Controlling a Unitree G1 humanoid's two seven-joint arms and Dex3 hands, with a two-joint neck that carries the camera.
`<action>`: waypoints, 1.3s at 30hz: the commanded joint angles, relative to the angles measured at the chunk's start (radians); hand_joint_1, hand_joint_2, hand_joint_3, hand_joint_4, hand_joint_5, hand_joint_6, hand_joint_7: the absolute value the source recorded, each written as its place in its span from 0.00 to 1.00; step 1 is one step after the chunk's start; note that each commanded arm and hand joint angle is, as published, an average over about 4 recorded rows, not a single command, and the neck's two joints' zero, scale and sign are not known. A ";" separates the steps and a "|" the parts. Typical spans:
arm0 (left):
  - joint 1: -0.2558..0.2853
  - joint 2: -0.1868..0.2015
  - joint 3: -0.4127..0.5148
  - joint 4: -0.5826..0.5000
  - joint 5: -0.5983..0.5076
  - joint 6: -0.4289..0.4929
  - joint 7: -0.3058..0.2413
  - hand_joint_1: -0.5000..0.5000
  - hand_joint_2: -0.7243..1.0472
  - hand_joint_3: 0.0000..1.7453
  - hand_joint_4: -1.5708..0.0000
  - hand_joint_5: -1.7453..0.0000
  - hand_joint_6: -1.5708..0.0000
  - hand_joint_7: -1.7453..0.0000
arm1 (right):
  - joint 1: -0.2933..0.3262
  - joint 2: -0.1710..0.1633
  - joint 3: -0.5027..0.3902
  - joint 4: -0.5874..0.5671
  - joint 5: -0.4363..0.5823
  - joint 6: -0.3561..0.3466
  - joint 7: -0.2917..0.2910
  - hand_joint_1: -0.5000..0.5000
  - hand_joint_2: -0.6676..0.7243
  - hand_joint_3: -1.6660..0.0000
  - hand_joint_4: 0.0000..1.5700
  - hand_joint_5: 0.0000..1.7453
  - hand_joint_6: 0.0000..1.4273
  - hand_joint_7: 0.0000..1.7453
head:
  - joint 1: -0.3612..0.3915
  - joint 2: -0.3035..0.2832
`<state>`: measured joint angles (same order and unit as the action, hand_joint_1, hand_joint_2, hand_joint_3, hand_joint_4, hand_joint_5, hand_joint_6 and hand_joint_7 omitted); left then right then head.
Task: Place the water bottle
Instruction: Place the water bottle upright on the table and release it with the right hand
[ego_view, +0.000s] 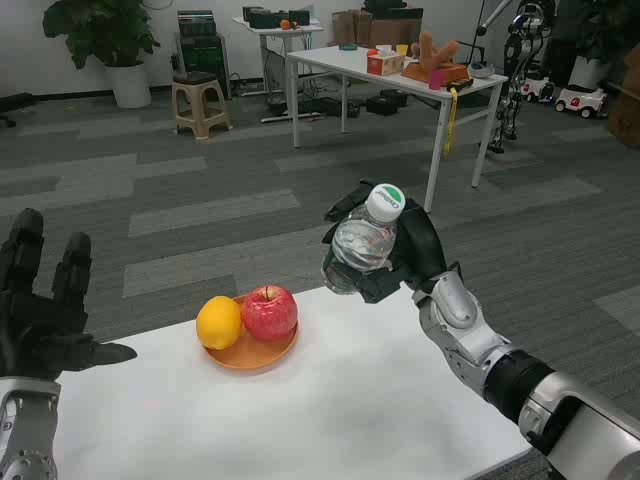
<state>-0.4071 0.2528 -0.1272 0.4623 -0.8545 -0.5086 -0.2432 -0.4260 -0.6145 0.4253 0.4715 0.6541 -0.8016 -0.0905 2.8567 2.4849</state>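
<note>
A clear water bottle (362, 243) with a white and green cap points toward the camera, tilted, above the far right edge of the white table (330, 410). My right hand (405, 255) grips it from behind and below, fingers wrapped around its body. My left hand (40, 305) hovers at the table's left edge, fingers spread, holding nothing.
An orange plate (252, 352) with a red apple (270, 312) and a yellow lemon (219, 322) sits at the table's far middle, just left of the bottle. Beyond lie grey carpet, a stool (200, 103) and another white table (395, 80) with items.
</note>
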 joint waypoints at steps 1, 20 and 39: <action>0.002 -0.004 0.009 -0.016 0.008 0.001 0.005 0.00 0.30 0.05 1.00 0.94 1.00 1.00 | -0.003 -0.002 -0.036 -0.016 0.009 -0.001 -0.009 0.29 0.09 0.05 0.89 0.61 0.90 0.56 | -0.017 -0.013; 0.007 -0.005 0.009 -0.017 0.008 0.001 0.005 0.00 0.30 0.05 1.00 0.94 1.00 1.00 | 0.001 -0.002 -0.036 -0.022 0.009 -0.001 -0.009 0.29 0.09 0.08 0.89 0.61 0.90 0.56 | -0.013 -0.001; 0.013 -0.004 0.011 -0.020 0.008 0.001 0.005 0.00 0.30 0.01 1.00 0.94 1.00 1.00 | 0.010 -0.031 -0.036 -0.006 -0.001 -0.002 -0.009 0.28 0.09 0.10 0.87 0.61 0.88 0.56 | -0.017 -0.010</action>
<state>-0.4043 0.2474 -0.1256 0.4531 -0.8539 -0.5086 -0.2431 -0.4201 -0.6295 0.4090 0.4706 0.6518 -0.8009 -0.0907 2.8400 2.4750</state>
